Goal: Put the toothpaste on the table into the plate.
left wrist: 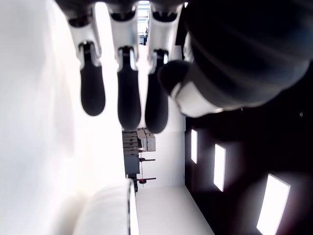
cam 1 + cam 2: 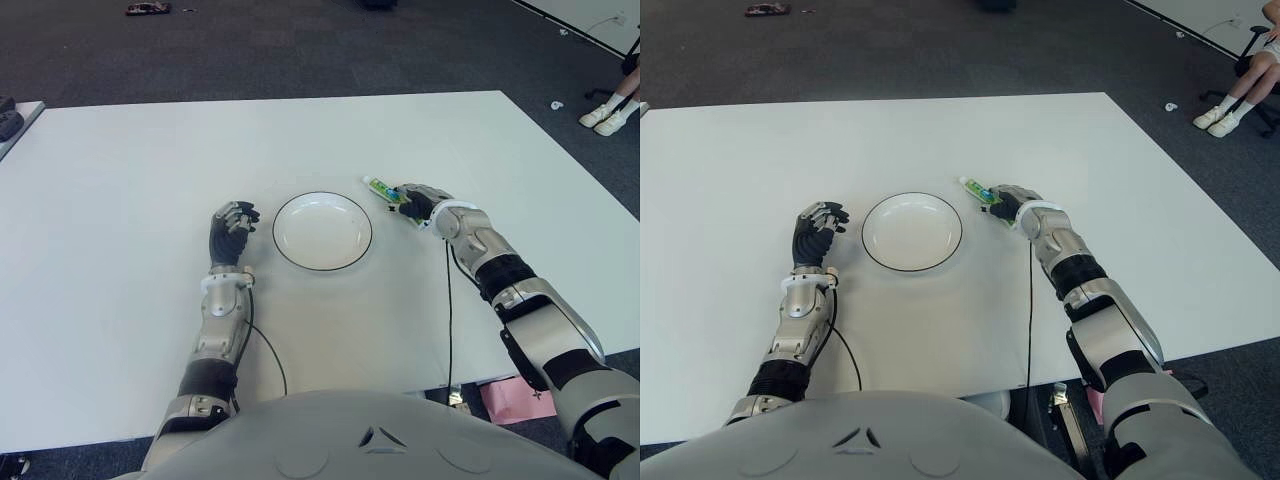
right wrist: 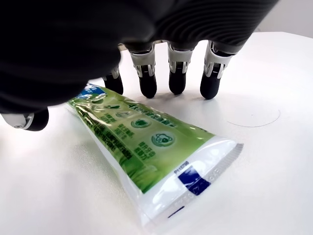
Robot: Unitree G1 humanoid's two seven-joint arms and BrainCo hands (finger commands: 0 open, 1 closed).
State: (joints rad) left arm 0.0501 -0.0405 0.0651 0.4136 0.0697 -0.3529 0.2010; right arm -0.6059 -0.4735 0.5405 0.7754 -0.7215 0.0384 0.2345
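A green and white toothpaste tube (image 2: pixel 379 187) lies flat on the white table (image 2: pixel 120 200), just right of the plate (image 2: pixel 322 194), a white dish with a thin dark rim. My right hand (image 2: pixel 412 203) is cupped over the tube's near end. In the right wrist view the fingertips (image 3: pixel 176 83) touch the table beyond the tube (image 3: pixel 146 147), and the thumb (image 3: pixel 29 120) is on its other side; the tube is not lifted or pinched. My left hand (image 2: pixel 232 228) shows just left of the plate, fingers relaxed and holding nothing.
A seated person's feet (image 2: pixel 607 118) show on the dark floor beyond the table's far right corner. Another table's corner (image 2: pixel 12 118) shows at the far left. A pink object (image 2: pixel 515 405) sits below the table's front edge on the right.
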